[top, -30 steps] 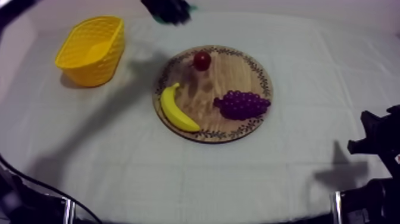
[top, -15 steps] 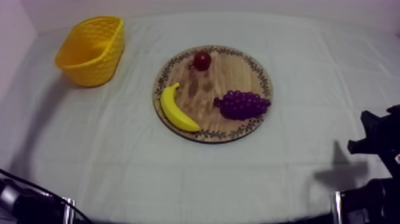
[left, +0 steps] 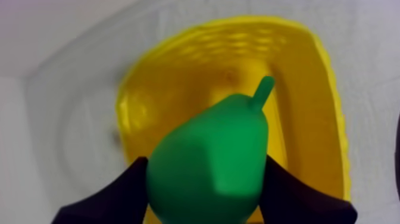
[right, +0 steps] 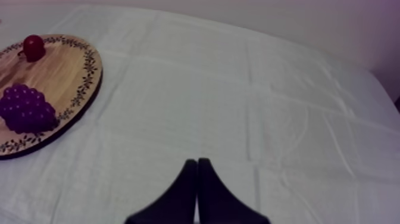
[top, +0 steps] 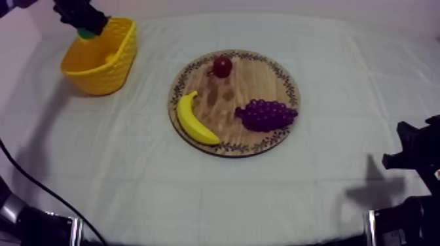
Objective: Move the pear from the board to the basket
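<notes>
Our left gripper (top: pixel 84 25), clamped on the pear (left: pixel 208 167), hangs over the yellow basket (top: pixel 118 62). We should centre above its hollow and lower before releasing (the pear may roll). A second earlier the gripper was beyond the wooden board (top: pixel 255 82). Our right gripper (right: pixel 197 173) rests pinched together, empty.

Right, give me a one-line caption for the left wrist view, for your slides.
Left gripper, shut on the pear, holds it above the yellow basket.
</notes>
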{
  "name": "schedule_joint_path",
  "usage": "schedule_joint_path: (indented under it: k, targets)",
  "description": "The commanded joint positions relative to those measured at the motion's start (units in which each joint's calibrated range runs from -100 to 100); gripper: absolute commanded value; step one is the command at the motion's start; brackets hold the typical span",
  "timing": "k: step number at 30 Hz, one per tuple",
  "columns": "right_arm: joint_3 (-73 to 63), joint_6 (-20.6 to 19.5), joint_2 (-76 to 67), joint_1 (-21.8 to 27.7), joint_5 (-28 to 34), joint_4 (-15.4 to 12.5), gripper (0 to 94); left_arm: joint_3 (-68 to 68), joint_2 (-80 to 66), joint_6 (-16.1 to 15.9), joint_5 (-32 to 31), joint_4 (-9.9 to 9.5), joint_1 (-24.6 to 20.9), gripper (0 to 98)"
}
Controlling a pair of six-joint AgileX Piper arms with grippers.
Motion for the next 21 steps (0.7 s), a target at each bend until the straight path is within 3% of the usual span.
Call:
schedule_joint_path:
  k: [1,18,21]
  targets:
    - [0.04,0.02,-0.02,-0.01,0.00,0.00,0.3,0.69,2.82,0.21,-1.51,0.54,-0.08,57.3]
    - [0.04,0.00,-0.02,-0.01,0.00,0.00,0.3,-1.39,10.34,-2.42,-3.60,6.87,-1.01,78.3]
    - [0.04,0.01,-0.02,-0.01,0.00,0.00,0.3,-0.63,9.22,-2.61,-4.37,7.34,-0.95,75.5]
